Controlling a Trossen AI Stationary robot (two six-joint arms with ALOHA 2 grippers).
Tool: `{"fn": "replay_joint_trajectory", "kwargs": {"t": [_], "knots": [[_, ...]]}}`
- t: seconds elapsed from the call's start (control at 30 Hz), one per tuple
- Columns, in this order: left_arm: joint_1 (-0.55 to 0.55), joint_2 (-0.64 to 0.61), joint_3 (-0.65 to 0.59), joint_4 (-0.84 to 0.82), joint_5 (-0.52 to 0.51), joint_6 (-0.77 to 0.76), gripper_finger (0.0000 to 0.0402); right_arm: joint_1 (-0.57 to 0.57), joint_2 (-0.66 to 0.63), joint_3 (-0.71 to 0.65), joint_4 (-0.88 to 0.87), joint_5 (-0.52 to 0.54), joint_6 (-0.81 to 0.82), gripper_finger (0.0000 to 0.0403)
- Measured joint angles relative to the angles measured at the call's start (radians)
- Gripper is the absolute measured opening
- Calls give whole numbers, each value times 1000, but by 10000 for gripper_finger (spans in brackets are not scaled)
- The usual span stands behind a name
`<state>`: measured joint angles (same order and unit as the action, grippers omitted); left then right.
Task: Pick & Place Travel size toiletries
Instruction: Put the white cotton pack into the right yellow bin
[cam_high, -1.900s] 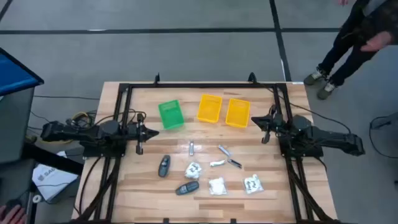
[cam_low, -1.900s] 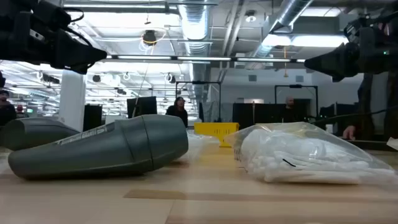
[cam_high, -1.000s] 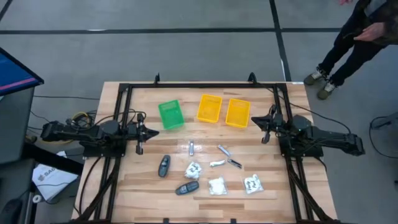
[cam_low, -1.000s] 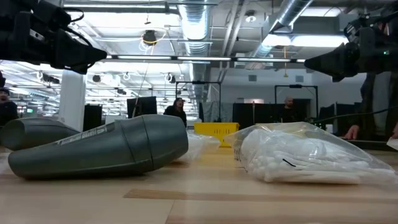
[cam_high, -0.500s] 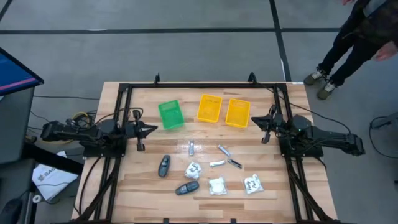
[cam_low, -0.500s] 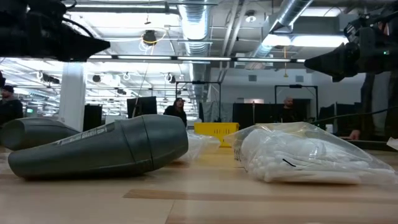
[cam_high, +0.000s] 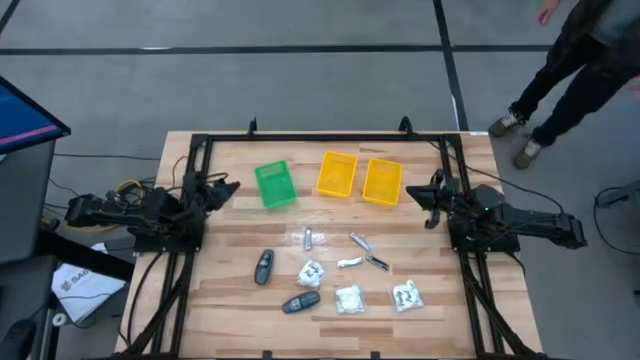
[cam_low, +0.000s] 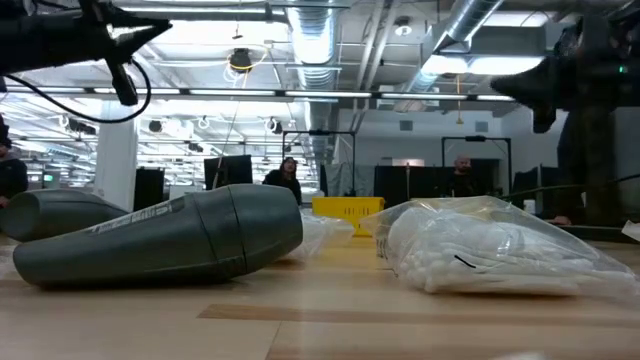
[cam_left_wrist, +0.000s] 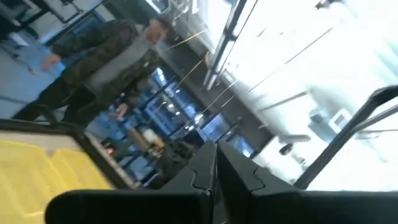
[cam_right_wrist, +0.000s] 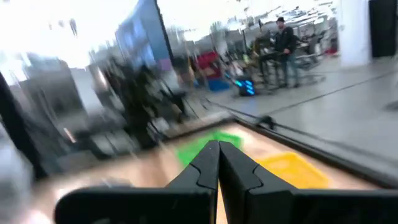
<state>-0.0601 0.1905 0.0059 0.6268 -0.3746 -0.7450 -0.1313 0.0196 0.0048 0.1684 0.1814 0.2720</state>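
Observation:
Three crinkly white packets (cam_high: 311, 272) (cam_high: 348, 298) (cam_high: 406, 296) lie flat on the table's near half, and one packet (cam_low: 500, 250) fills the low view's right. Thin silver metal pieces (cam_high: 308, 238) (cam_high: 361, 241) (cam_high: 350, 262) lie just beyond them. Two dark grey oval gadgets (cam_high: 264, 266) (cam_high: 300, 302) lie on their sides; one gadget (cam_low: 160, 240) is close in the low view. My left gripper (cam_high: 228, 188) (cam_left_wrist: 214, 155) hovers shut near the green bin. My right gripper (cam_high: 428, 195) (cam_right_wrist: 217, 149) hovers shut right of the yellow bins. Neither touches anything.
A green bin (cam_high: 274, 185) and two yellow bins (cam_high: 336, 173) (cam_high: 382, 180) stand in a row on the far half. A black frame (cam_high: 320, 138) runs along the table's far and side edges. A person (cam_high: 580, 60) stands by the far right corner. Bare wood lies between bins and items.
My left gripper has risen and swung toward the table's far edge, tipping its fingers upward, and now points past the bins into the room. My right gripper has lifted and tipped up a little. The toiletries and the bins have kept their places.

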Motion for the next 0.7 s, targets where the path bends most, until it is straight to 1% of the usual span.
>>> {"fn": "replay_joint_trajectory", "kwargs": {"t": [0.17,0.27,0.37,0.43,0.5,0.57,0.63,0.7], "knots": [[0,0,0,68,1,2,8,8,0,0,150,0,225,0],[0,0,0,143,0,2,8,5,0,4,196,0,254,0],[0,0,0,189,1,4,8,5,1,27,205,0,253,0],[0,-1,0,196,15,16,8,5,6,67,222,0,213,1],[0,1,0,169,88,92,8,12,19,131,204,0,120,7],[0,4,0,173,165,187,8,19,59,229,168,5,1,19],[0,4,0,171,217,285,8,20,113,350,53,27,-98,35],[0,5,0,148,218,344,8,20,195,489,-100,39,-161,54]]}}
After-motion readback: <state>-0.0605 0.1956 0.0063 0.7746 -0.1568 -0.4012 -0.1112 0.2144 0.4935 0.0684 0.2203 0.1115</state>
